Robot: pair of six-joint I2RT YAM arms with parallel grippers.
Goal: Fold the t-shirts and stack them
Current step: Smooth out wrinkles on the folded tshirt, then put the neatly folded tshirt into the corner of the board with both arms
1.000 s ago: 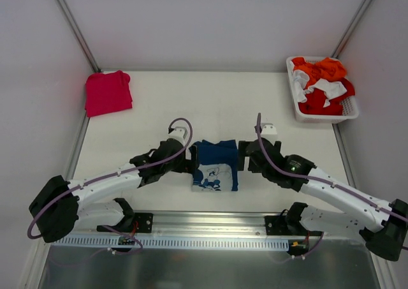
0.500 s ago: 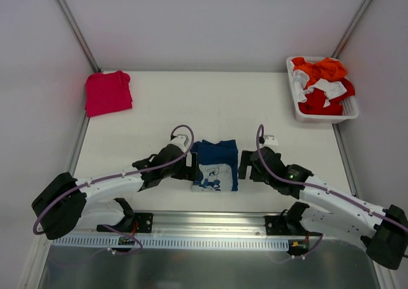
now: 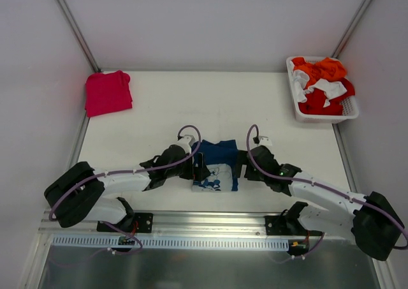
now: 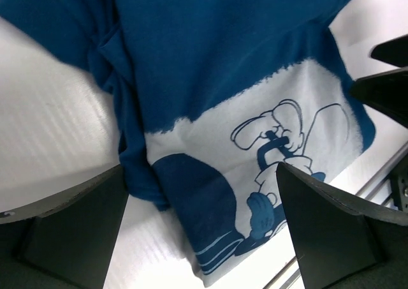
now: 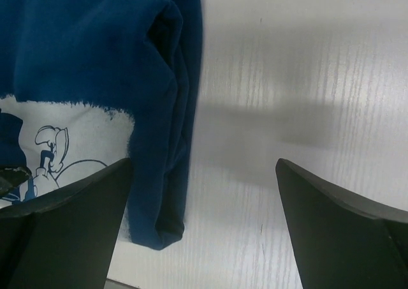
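Folded navy t-shirt (image 3: 215, 164) (cartoon print up) at bench (image 3: 217, 104) near edge, centre. Left gripper (image 4: 201, 235) and right gripper (image 5: 204, 225) flank it, jaws wide apart, gripping nothing. Pinkish-red t-shirt (image 3: 108, 92) at far-left corner.

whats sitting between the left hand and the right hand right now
The folded blue t-shirt lies between the left hand and right hand, both open at its sides; the top view shows it.

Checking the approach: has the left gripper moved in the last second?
Yes: the left gripper moved rightward, over the blue t-shirt's left edge, toward the near rail.
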